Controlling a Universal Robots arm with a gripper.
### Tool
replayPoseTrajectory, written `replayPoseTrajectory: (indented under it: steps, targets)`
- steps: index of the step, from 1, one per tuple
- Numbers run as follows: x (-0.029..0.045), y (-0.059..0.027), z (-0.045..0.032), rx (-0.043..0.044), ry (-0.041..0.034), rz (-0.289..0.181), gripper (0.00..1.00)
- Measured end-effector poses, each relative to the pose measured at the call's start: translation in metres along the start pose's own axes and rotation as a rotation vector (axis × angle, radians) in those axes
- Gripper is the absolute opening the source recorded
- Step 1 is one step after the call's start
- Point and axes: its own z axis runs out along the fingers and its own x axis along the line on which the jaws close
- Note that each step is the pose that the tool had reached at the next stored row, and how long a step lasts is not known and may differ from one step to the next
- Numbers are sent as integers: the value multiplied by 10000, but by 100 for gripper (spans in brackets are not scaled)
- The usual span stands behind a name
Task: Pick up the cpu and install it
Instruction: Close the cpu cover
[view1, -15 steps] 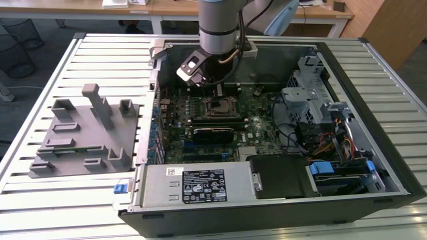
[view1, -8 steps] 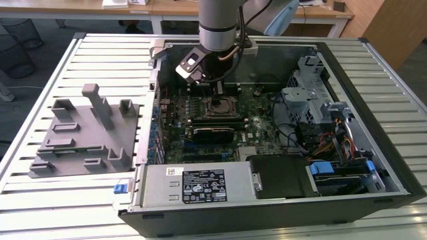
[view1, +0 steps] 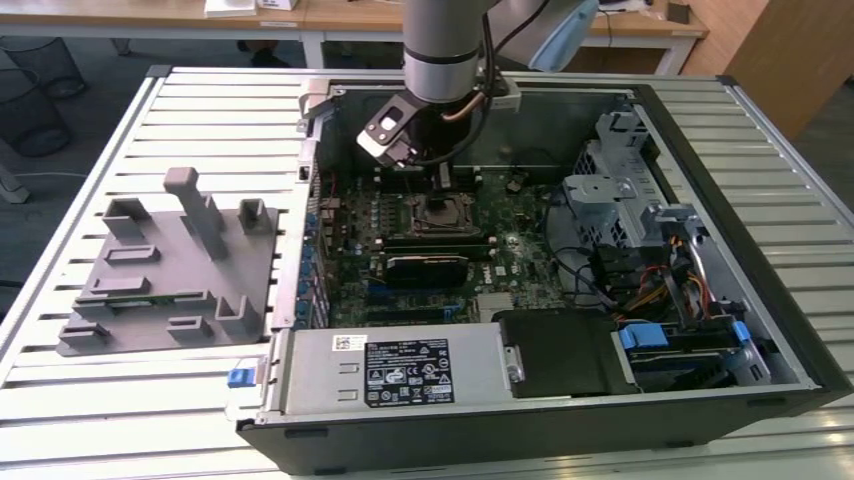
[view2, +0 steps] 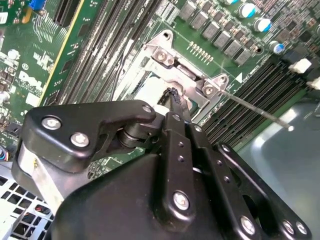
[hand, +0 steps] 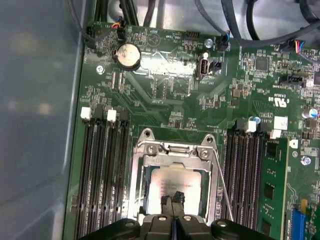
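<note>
Just silvery sq. cpu (hand: 172, 181) in socket (hand: 145, 150).

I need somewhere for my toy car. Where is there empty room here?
Bare slatted table lies beyond the grey fixture and on its near side. Inside the computer case it is crowded: motherboard, cables, and the gripper over the cpu.

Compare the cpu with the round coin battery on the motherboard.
Shape: the cpu is square; the coin battery is round. Size: in the first wrist view the cpu looks the larger. Place: the cpu lies within the socket frame with the gripper right over its top plate; the coin battery sits apart, near an edge of the motherboard, with nothing over it. Both are flat and silvery on top.
</note>
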Motion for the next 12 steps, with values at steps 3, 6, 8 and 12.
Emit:
replayPoseTrajectory:
  steps: [3,6,8,12]
  targets:
    - [-3,42,5,1,-1,-1,11]
    - [-5,72,7,0,0,-1,11]
    - [-6,89,8,1,0,-1,11]
    - [-7,93,1,2,-2,0,11]
